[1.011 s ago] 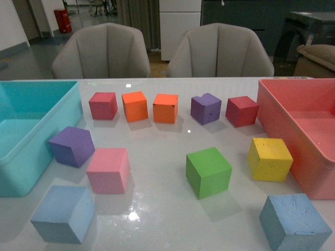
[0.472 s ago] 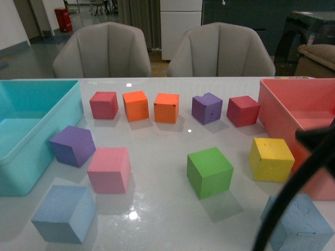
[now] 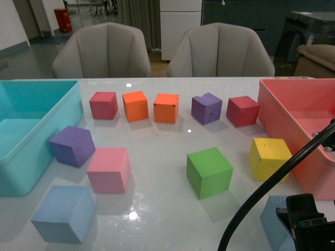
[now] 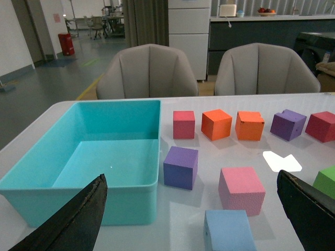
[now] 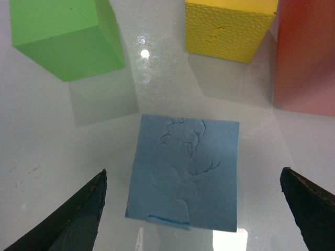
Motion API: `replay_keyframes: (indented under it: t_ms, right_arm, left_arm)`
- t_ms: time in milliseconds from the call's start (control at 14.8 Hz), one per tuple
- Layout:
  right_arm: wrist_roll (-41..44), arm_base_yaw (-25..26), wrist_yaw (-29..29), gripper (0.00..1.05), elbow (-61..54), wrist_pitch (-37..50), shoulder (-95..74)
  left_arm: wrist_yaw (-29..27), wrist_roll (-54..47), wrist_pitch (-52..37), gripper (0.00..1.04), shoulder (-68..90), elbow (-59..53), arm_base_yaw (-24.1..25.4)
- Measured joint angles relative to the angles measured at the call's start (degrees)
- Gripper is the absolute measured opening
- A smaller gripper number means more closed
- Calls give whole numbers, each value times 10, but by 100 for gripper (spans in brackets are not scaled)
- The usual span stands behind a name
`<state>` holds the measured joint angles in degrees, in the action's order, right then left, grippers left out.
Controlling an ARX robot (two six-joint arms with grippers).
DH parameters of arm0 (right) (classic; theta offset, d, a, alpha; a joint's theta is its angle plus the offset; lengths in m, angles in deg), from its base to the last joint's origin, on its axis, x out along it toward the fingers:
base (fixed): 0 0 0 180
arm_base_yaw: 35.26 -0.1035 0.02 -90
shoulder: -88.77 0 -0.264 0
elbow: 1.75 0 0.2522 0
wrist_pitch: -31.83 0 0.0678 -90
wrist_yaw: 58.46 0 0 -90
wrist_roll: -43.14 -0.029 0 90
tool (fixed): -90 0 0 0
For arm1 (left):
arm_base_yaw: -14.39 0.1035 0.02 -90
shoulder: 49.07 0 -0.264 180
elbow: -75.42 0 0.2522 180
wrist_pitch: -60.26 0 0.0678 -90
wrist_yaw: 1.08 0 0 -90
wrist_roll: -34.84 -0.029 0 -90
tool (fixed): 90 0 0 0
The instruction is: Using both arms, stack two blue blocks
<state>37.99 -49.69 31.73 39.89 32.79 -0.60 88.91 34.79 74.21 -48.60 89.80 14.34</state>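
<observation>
One pale blue block (image 3: pixel 64 214) sits at the front left of the table; it also shows in the left wrist view (image 4: pixel 229 231). The second blue block (image 3: pixel 273 220) sits at the front right, partly hidden by my right arm; in the right wrist view (image 5: pixel 184 171) it lies flat with a creased top. My right gripper (image 5: pixel 201 214) is open, above that block, its fingers wide on either side. My left gripper (image 4: pixel 201 219) is open and empty, held back from the left blue block. Neither gripper touches a block.
A teal bin (image 3: pixel 31 151) stands at the left, a pink bin (image 3: pixel 309 157) at the right. Purple (image 3: pixel 73 146), pink (image 3: pixel 109 170), green (image 3: pixel 209 172) and yellow (image 3: pixel 269 158) cubes lie mid-table. A far row holds red, orange, purple and red cubes. A black cable (image 3: pixel 272 188) crosses the front right.
My right arm and its cable have come into the front view at the lower right and dropped over the right blue block. The blocks have not moved.
</observation>
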Motion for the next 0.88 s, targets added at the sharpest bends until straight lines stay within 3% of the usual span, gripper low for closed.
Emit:
replay_keyframes:
  t_ms: [809,876]
  right_arm:
    - [-28,10,20,98,37,72,-152]
    - [-28,10,19,88,30,77,-151]
  left_arm:
    - [0,0,0,98,0,0,0]
    - [0,0,0,98,0,0,0]
